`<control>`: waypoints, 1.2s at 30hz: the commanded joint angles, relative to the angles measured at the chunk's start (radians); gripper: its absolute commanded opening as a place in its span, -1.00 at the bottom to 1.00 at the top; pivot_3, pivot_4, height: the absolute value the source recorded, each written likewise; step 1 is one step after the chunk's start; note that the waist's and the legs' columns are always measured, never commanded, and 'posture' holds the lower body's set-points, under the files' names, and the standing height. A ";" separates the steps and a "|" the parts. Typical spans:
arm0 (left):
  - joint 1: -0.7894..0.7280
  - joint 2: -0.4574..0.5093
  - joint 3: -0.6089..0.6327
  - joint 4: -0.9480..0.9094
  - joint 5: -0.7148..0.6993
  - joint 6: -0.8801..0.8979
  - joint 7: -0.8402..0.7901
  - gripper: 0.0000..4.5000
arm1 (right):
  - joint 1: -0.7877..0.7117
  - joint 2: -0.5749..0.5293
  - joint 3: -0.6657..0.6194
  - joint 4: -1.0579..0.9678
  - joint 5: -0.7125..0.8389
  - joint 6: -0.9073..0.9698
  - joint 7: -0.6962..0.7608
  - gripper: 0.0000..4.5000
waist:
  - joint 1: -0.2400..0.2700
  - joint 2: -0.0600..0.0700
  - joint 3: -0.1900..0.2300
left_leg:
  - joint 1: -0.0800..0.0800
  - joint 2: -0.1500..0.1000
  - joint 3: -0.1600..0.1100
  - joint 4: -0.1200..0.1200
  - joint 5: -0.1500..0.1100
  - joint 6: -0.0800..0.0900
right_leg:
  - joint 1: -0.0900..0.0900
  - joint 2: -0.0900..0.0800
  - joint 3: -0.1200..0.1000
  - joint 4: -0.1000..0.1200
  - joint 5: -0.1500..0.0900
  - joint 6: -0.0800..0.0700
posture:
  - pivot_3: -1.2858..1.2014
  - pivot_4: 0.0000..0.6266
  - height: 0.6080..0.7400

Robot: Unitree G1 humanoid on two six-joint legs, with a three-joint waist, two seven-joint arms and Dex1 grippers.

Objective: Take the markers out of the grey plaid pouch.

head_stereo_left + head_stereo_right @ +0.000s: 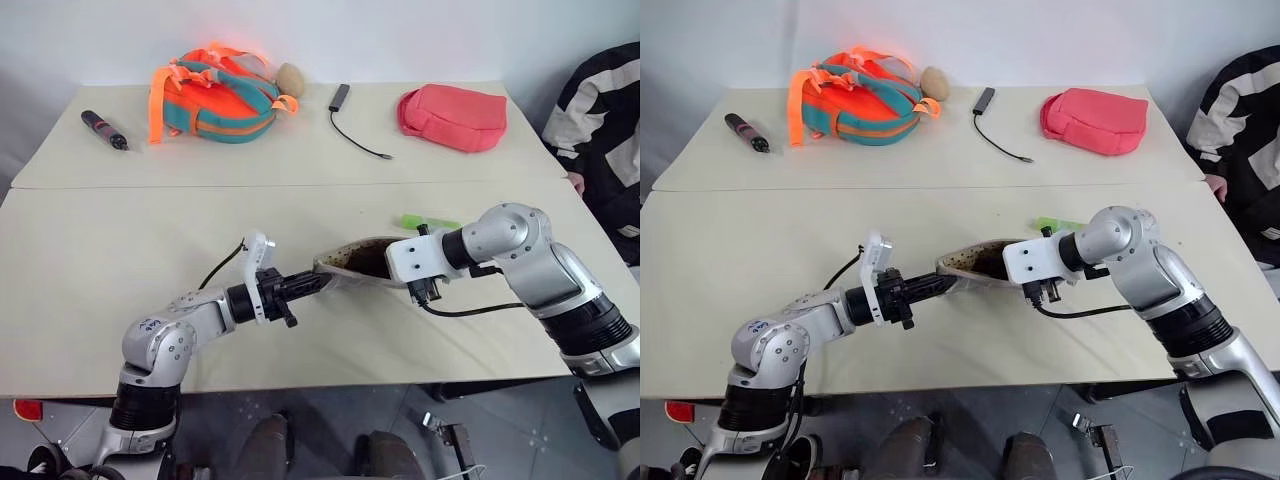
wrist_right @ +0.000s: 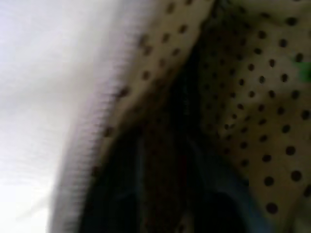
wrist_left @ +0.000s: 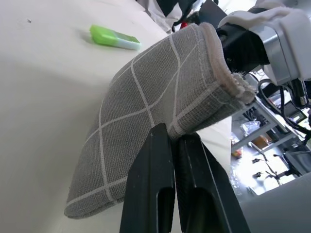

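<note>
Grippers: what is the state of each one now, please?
Left gripper: shut on the pouch.
Right gripper: at the pouch's mouth; partly open.

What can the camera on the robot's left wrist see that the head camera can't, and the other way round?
Left wrist camera: the grey plaid pouch's outer fabric with its white grid lines, pinched between the left hand's shut fingers. Head camera: the orange-and-teal backpack, the pink pouch, a black pen-like tool, a black cable, and a person's striped sleeve at the table's edge. Both: the pouch, the pale green marker lying beyond it, and the right hand at the pouch's mouth.
</note>
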 commanded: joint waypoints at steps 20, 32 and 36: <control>0.005 -0.047 -0.002 -0.049 -0.064 0.049 0.025 -1.00 | -0.029 0.127 0.057 0.149 -0.186 -0.122 -0.160 -0.11 | -0.004 0.000 0.000 | 0.000 0.000 0.000 0.000 0.000 0.000 | 0.000 0.001 0.000 0.001 0.000 0.000 | 0.03 -0.52 1.00; 0.019 -0.039 -0.002 -0.066 -0.073 0.057 0.024 -1.00 | -0.007 0.192 0.089 0.241 -0.254 -0.193 -0.248 -0.11 | -0.021 -0.001 -0.001 | 0.001 0.001 0.000 0.000 0.000 0.000 | 0.001 0.001 0.001 0.001 0.000 0.000 | 0.03 -0.52 1.00; 0.013 -0.040 0.005 -0.065 -0.070 0.054 0.031 -1.00 | -0.004 0.190 0.059 0.214 -0.233 -0.167 -0.239 -0.48 | -0.026 -0.001 -0.001 | 0.002 0.002 -0.001 0.000 0.000 -0.001 | 0.001 0.003 0.001 0.001 0.000 0.000 | 0.03 -0.52 1.00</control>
